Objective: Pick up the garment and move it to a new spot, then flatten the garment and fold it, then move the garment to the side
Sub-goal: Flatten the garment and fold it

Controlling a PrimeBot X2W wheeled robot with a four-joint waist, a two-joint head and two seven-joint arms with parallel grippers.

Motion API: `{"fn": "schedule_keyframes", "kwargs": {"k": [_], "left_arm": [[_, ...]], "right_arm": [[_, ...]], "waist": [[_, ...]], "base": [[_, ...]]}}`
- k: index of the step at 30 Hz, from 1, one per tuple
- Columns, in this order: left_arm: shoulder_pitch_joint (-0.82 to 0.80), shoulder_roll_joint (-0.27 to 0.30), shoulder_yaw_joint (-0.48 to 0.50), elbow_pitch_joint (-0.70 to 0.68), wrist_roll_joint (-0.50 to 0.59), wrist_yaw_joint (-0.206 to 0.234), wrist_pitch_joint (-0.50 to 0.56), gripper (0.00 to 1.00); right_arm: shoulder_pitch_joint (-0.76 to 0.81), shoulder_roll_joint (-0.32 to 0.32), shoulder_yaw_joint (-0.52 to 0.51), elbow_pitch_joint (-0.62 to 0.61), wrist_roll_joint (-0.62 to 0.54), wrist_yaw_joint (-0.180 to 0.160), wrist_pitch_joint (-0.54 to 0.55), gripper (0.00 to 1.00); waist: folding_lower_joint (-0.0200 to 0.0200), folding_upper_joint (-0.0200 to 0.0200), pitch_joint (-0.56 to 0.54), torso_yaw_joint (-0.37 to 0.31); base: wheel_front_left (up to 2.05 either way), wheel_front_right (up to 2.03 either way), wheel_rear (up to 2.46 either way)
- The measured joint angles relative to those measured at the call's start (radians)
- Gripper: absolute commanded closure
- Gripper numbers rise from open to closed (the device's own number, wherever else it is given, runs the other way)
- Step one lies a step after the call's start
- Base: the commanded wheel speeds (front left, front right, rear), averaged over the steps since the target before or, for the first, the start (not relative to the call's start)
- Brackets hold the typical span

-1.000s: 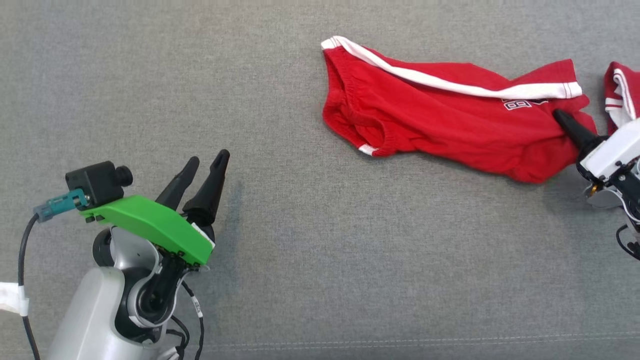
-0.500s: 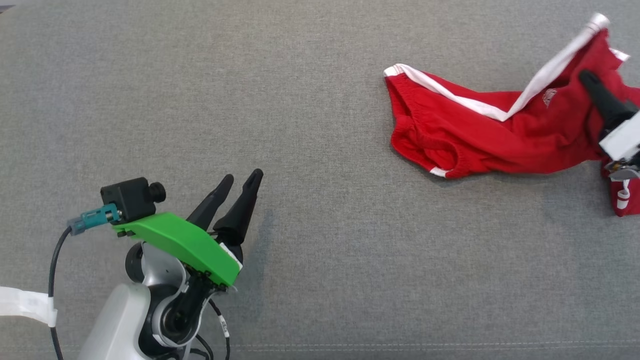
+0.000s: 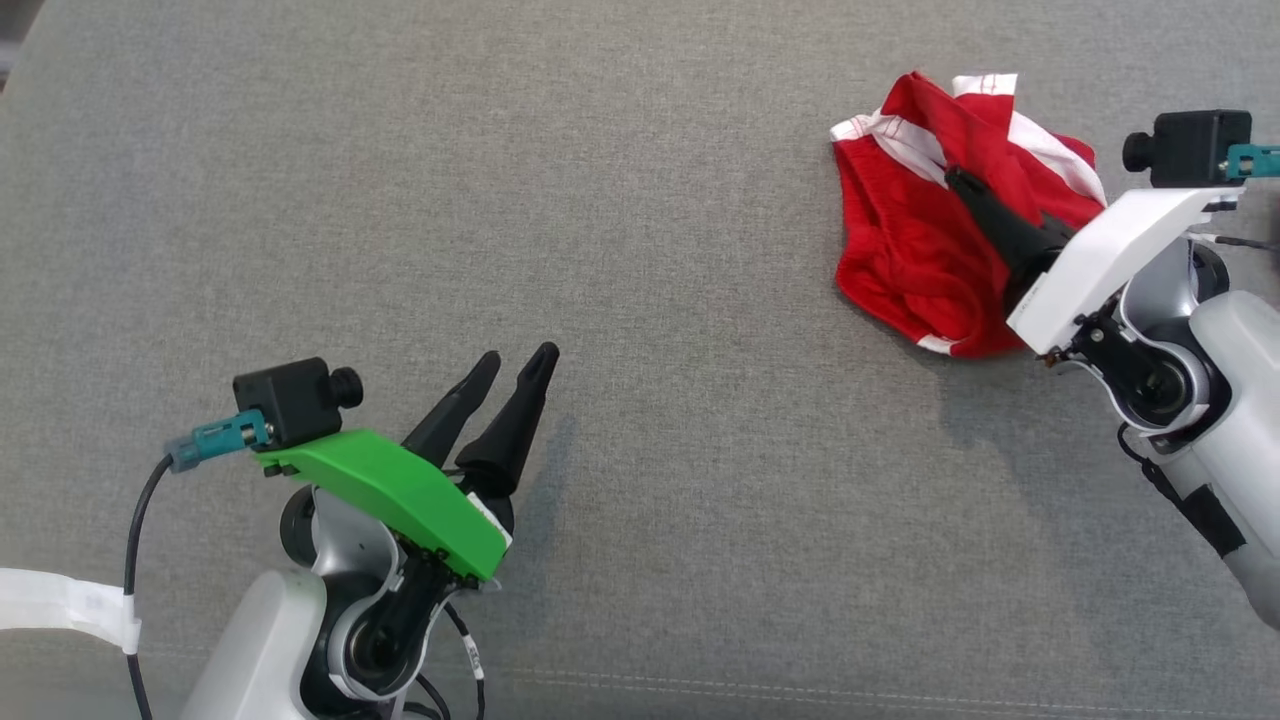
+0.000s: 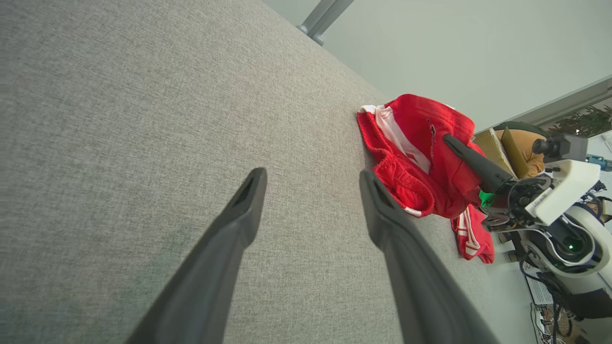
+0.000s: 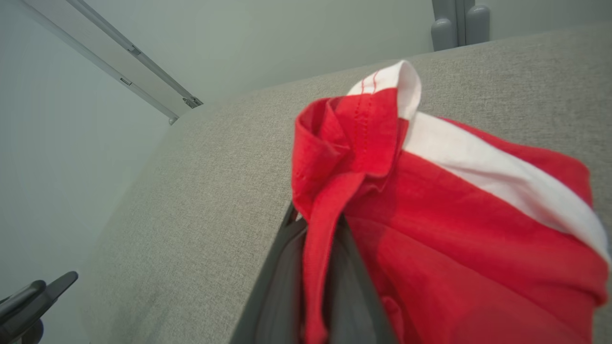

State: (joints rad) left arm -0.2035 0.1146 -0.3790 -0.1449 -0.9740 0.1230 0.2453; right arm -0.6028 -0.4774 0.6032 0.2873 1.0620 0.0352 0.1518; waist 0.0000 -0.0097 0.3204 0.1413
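Observation:
The garment point(image 3: 905, 255), red shorts with white side stripes, is bunched in a heap at the far right of the grey cloth surface point(image 3: 640, 200). My right gripper point(image 3: 955, 182) is shut on a fold of it and holds that part raised over the heap. In the right wrist view, red fabric point(image 5: 430, 205) drapes over the closed right gripper point(image 5: 315, 227). From the left wrist, the garment point(image 4: 406, 181) is seen partly against the background past the table's edge, with the right gripper point(image 4: 449, 139) in it. My left gripper point(image 3: 518, 356) hovers open and empty at the lower left, and its own view point(image 4: 311, 174) shows it over bare cloth.
A stitched seam point(image 3: 800, 690) runs along the surface near its front edge. Beyond the far edge are grey posts point(image 5: 459, 21) and a pale wall. A cardboard box point(image 4: 497, 150) stands off the table's right side.
The right gripper has lifted the shorts' leg end and carried it back over the waistband, bunching the garment. The head camera has shifted, so the whole scene sits differently.

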Motion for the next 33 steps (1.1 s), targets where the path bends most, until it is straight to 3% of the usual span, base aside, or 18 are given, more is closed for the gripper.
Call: {"fn": "schedule_keyframes", "kwargs": {"k": [8,9,10,11,12,21,29,33], "left_arm": [[0.0,0.0,0.007,0.005,0.0,-0.001,-0.005,0.0],[0.0,0.0,0.007,0.006,0.0,-0.001,-0.005,0.0],[0.0,0.0,0.007,0.006,0.0,-0.001,-0.005,0.0],[0.0,0.0,0.007,0.006,0.0,-0.001,-0.005,0.0],[0.0,-0.001,0.007,0.007,0.0,-0.001,-0.005,0.0],[0.0,-0.001,0.027,0.042,-0.006,-0.009,-0.026,0.0],[0.041,0.007,0.071,0.068,-0.009,-0.014,-0.055,0.0],[0.079,0.007,0.091,0.067,-0.024,-0.014,-0.071,0.0]], "right_arm": [[-0.034,0.036,0.051,0.016,-0.074,-0.052,0.0,1.0],[-0.039,0.037,0.062,0.017,-0.093,-0.056,0.0,0.65],[-0.045,0.037,0.075,0.018,-0.109,-0.056,0.0,0.44],[-0.045,0.037,0.075,0.018,-0.109,-0.056,0.0,0.07],[-0.051,0.036,0.088,0.017,-0.123,-0.056,0.005,0.0],[-0.066,0.059,0.168,0.001,-0.209,-0.054,0.007,0.0],[-0.019,0.058,0.121,-0.086,-0.183,-0.047,-0.061,0.0],[0.058,0.015,0.057,-0.08,-0.141,-0.091,-0.1,0.0]], "waist": [[0.0,0.0,0.022,0.018],[0.0,0.0,0.023,0.019],[0.0,0.0,0.023,0.019],[0.0,0.0,0.023,0.019],[0.0,0.0,0.024,0.02],[0.0,0.0,0.001,0.015],[0.0,0.0,-0.051,-0.001],[0.0,0.0,-0.079,-0.018]], "base": [[0.0,0.0,0.0],[0.0,0.0,0.0],[0.0,0.0,0.0],[0.0,0.0,0.0],[0.0,0.0,0.0],[0.0,0.0,0.0],[0.0,0.0,0.0],[0.0,0.0,0.0]]}}
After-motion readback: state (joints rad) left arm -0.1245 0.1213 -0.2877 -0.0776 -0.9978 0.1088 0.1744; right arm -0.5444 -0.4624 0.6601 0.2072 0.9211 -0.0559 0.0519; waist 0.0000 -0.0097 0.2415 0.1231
